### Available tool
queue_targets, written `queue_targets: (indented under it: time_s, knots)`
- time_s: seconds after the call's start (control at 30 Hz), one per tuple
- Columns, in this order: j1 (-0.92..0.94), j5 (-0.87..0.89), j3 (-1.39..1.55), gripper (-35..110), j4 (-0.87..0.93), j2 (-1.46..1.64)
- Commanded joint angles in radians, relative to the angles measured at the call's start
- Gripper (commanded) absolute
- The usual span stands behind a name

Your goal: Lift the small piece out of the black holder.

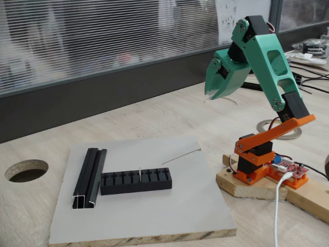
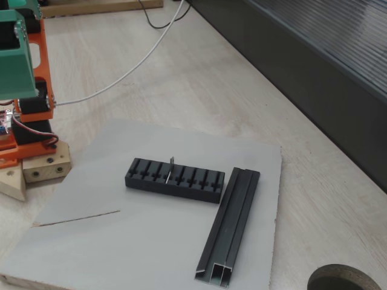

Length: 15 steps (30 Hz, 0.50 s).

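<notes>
Fixed views both: small piece (image 1: 140, 173) upright in a middle slot of black holder (image 1: 135, 181) | gripper (image 1: 215, 95) high near its base, well apart, fingers nearly together | step: reach not begun; next needs opening, descent, fine alignment | one view shows arm base (image 2: 21, 90).

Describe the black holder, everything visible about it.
The black holder is a long, low rectangular block, matte like plastic, with a row of narrow slots along its top. It lies flat on the grey board, one end close to a black rail set at a right angle; contact can't be told. The small piece, a thin pale sliver, stands upright in a slot near the middle. The gripper hangs well away from it.
</notes>
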Motion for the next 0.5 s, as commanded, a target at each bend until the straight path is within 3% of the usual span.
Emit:
queue_targets:
  time_s: [0.0,0.3,0.47]
  knots:
    - [0.002,0.009,0.0,13,0.034,0.026]
    - [-0.017,0.011,-0.002,13,0.032,0.026]
    - [-0.206,0.011,-0.002,14,0.031,0.023]
